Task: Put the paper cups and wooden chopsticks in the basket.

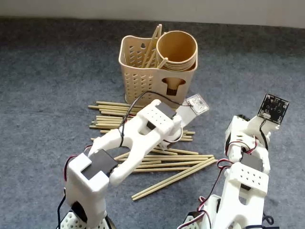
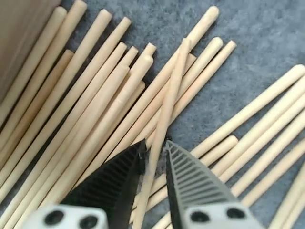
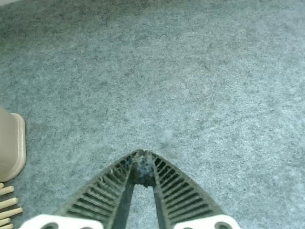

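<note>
The perforated beige plastic basket (image 1: 143,76) stands at 12 o'clock on the table. A stack of tan paper cups (image 1: 177,47) sits in its 3 o'clock half, and a few pale wooden sticks (image 1: 153,42) lean upright in its 9 o'clock half. From 6 o'clock of the basket to the table's middle, the loose wooden chopsticks (image 1: 174,164) lie scattered, most side by side and a few crossing.

The left gripper (image 2: 155,145) is low over this pile, its black ribbed fingers (image 2: 116,179) closing on a single light wooden chopstick (image 2: 165,112) that runs slantwise across the ones beneath it. The right gripper (image 3: 141,160) is at 4 o'clock, squeezed closed with its tips meeting and nothing between them, over bare surface. A corner of the basket (image 3: 12,143) is off to its side.

Everything rests on a grey-blue short-pile carpet (image 1: 43,81). A pale strip of wall (image 1: 71,8) runs along the 12 o'clock edge.

In the high view, the left arm's white body covers its own gripper and part of the pile. The cups' count inside the stack cannot be made out. A blurred brown surface (image 2: 19,33) at the left wrist view's edge is too soft to identify.
</note>
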